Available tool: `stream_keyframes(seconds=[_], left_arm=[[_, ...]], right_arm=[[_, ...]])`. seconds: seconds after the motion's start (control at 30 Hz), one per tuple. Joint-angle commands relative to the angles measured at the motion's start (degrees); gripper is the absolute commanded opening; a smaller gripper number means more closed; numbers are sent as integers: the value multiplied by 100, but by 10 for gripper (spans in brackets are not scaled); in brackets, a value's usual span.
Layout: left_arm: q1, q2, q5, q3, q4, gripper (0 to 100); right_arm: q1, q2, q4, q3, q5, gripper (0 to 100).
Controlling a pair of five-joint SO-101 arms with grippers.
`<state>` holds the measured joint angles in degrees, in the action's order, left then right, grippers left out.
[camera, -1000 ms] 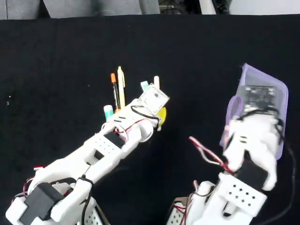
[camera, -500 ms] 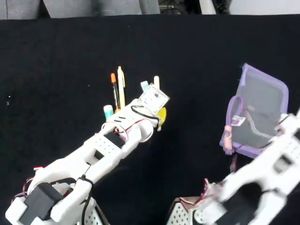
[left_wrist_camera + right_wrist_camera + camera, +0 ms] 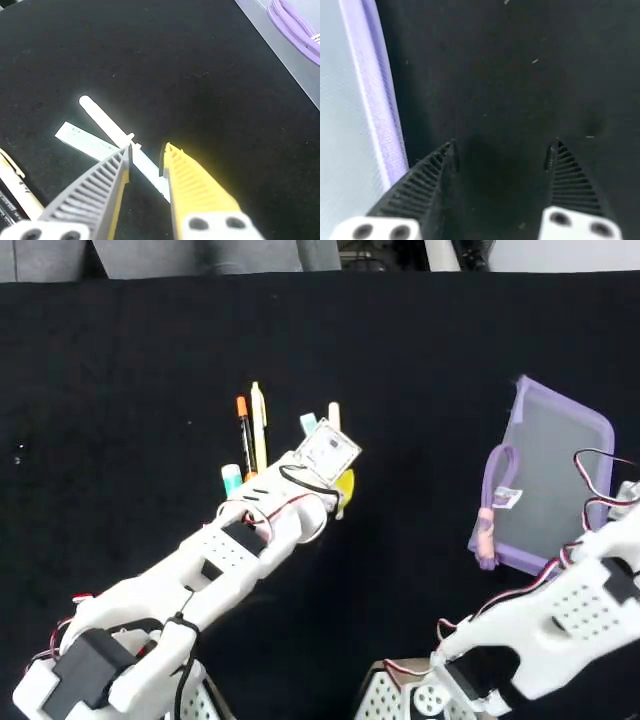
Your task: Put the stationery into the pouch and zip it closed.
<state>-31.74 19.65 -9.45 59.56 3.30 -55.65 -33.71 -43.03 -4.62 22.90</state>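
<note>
**High view.** The pouch point(image 3: 560, 470) lies flat at 3 o'clock on the worktop point(image 3: 120, 370) and appears unfilled. The pens point(image 3: 252, 435) sit grouped toward 10 o'clock of centre, well apart from it. The right arm point(image 3: 575, 605), over the pouch a second ago, has swung back to 5 o'clock and uncovered it. The left arm point(image 3: 230, 550) has not moved.

**Left wrist view.** The left tool point(image 3: 146, 151), jaws narrowly apart, straddles a white pen point(image 3: 102, 120) without clamping it. A wait while the right arm moves the pouch closer appears to be the next step.

**Right wrist view.** The right tool point(image 3: 502, 147), jaws wide apart and empty, hangs beside the pouch's purple edge.
</note>
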Motion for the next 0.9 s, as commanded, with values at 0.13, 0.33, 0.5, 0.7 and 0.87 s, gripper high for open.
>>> stream_keyframes(seconds=[0.13, 0.33, 0.5, 0.7, 0.87], left_arm=[[110, 26, 9, -48, -9, 116], [295, 26, 9, -92, -9, 116], [558, 26, 9, -171, 0, 116], [760, 26, 9, -127, 308, 116], [954, 26, 9, -13, 668, 116]], right_arm=[[932, -541, -1301, -1305, 9, 276], [1925, -637, -1723, -1473, -44, 276], [2804, -646, -1714, -1455, -62, 276], [3833, -646, -1714, -1508, -756, 276], [4255, -620, -1714, -1516, -800, 276]])
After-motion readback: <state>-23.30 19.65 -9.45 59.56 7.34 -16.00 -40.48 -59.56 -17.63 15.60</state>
